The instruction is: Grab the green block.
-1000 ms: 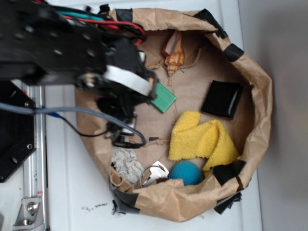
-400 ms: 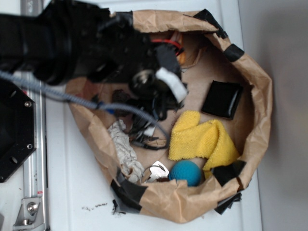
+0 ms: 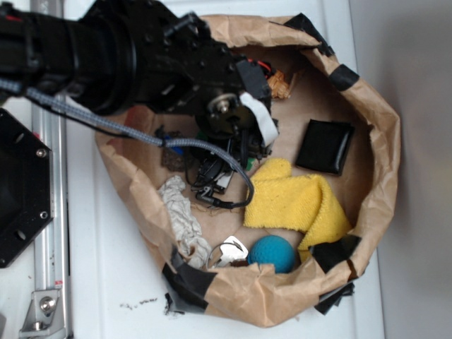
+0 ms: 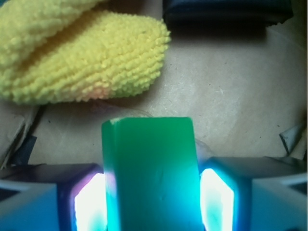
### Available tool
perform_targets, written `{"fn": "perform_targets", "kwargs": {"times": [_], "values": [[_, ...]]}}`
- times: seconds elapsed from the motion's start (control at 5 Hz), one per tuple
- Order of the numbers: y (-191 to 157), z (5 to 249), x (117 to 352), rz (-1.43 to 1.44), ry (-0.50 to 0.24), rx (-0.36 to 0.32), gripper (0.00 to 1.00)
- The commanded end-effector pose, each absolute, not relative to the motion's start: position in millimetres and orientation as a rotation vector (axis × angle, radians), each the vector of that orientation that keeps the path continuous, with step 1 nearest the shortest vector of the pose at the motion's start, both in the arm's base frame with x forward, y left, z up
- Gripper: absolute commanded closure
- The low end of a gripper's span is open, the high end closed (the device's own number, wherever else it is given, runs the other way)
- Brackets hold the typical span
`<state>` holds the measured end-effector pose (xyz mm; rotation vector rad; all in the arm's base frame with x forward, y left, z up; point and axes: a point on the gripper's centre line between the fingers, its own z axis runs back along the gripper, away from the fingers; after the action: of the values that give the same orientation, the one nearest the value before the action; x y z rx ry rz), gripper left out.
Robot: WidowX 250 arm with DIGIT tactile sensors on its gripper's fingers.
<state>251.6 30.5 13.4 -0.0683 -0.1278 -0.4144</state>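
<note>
In the wrist view the green block (image 4: 149, 154), a flat bright-green slab, stands between my two glowing pads (image 4: 89, 202) and touches both. My gripper (image 4: 151, 192) is shut on it, low over the brown paper floor. In the exterior view the black arm and gripper (image 3: 236, 152) reach into the paper bag from the upper left. They cover the block there, so it is hidden in that view.
The paper bag's rim (image 3: 381, 127) rings everything. A yellow cloth (image 3: 296, 201) (image 4: 82, 53) lies just right of the gripper, with a black wallet (image 3: 325, 146) beyond it. A teal ball (image 3: 272, 253), a shiny metal piece (image 3: 227, 252) and a white rag (image 3: 180, 212) sit near the front.
The arm swung right from the bag's left side to over the green block, which showed bare a second ago and is now covered. The bag's left wall shifted.
</note>
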Motion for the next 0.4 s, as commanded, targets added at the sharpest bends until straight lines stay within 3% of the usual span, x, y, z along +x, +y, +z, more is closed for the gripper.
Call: {"fn": "perform_targets", "kwargs": {"times": [0.0, 0.2], "values": [[23.7, 12.1, 244.1, -0.418, -0.123, -0.056, 1.0], [21.4, 13.9, 241.9, -0.418, -0.123, -0.033, 1.0]]}}
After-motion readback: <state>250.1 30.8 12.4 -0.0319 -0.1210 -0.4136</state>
